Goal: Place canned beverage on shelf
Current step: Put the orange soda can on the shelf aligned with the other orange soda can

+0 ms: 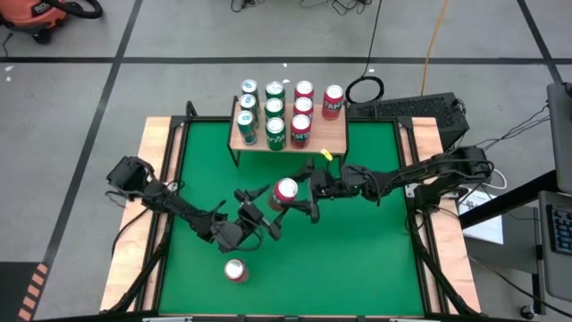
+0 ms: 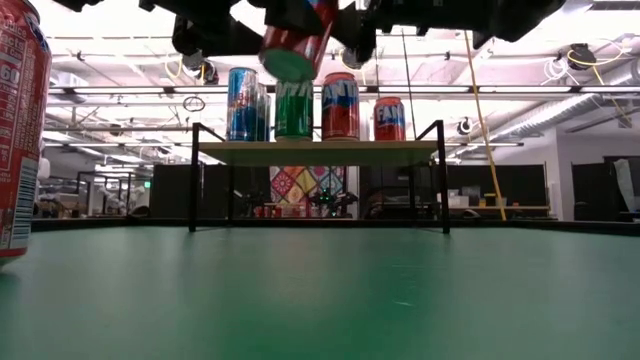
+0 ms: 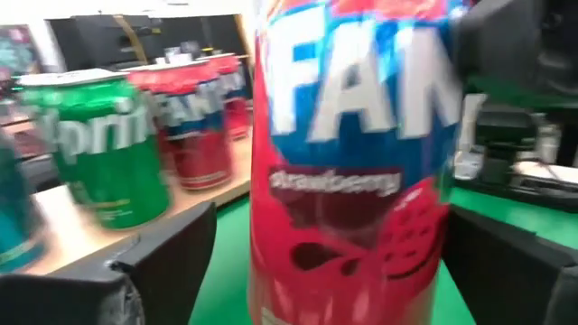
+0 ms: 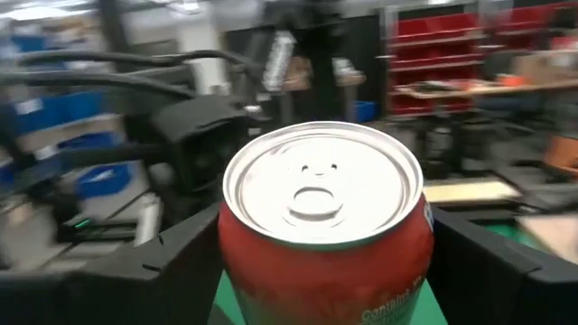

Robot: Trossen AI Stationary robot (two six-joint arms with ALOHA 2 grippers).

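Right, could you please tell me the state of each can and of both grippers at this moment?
held red can, lifted off the table, tilted, between both grippers.
left gripper, open around it.
right gripper, shut on it.
front red can, upright on the table, untouched.
shelf cans, ten, upright on the shelf.

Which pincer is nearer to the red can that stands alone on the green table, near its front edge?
Left. The left pincer is just behind that lone red can; the right pincer is farther back and to the right.
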